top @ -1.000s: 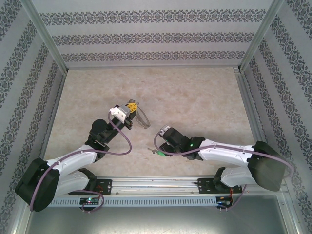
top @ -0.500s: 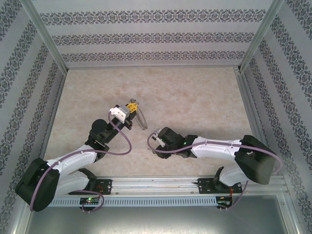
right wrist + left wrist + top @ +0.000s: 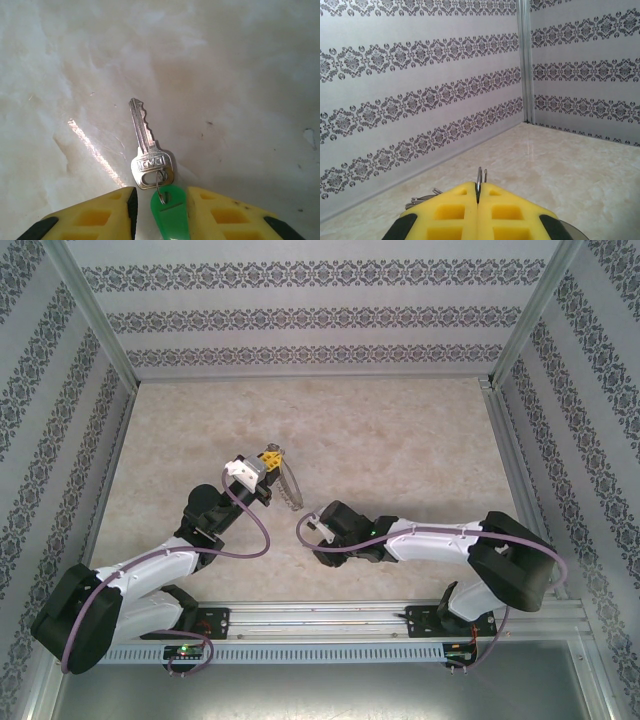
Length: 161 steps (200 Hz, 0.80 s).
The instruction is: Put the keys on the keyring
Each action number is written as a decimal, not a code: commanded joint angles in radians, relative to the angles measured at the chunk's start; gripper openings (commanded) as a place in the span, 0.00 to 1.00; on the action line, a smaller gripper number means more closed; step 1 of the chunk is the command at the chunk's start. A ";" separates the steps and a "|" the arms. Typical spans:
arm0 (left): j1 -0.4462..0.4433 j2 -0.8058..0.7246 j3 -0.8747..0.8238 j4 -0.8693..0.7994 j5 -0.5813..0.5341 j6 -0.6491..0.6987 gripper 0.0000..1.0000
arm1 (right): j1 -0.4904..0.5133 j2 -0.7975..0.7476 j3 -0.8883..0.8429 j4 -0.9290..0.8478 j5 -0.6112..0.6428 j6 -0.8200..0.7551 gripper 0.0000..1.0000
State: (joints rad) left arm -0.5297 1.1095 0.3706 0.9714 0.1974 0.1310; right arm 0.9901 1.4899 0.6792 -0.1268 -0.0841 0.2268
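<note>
Keyring [image 3: 293, 493] — a grey loop of thin metal — sat pinched between the yellow blocks of the clenched left pincer [image 3: 477, 189]. Rightward, the right pincer [image 3: 161, 192] stood released, straddling the green plastic tag [image 3: 170, 212] of a flat, toothed silver key [image 3: 145, 135] lying on the glossy marbled worktop [image 3: 240, 75].

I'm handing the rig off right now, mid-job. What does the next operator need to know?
Left hand: shut on the keyring.
Right hand: part open, low over the table, straddling the green tag of the key. There is a gap on one side, so no grip yet.
Key: lying flat, not on the keyring.
Done: keyring held.
Left: grip the key, thread it on.
</note>
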 commanded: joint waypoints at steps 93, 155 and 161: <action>-0.012 -0.017 0.020 0.029 -0.001 -0.004 0.00 | -0.030 0.041 0.026 0.030 -0.019 -0.020 0.30; -0.012 -0.015 0.013 0.038 -0.001 -0.004 0.00 | -0.033 0.060 0.029 0.036 -0.032 -0.020 0.23; -0.012 -0.014 0.013 0.038 -0.001 -0.004 0.00 | -0.033 0.060 0.029 0.037 -0.032 -0.020 0.22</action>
State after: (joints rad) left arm -0.5297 1.1095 0.3706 0.9714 0.1974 0.1310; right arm 0.9642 1.5406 0.6838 -0.1028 -0.0994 0.2237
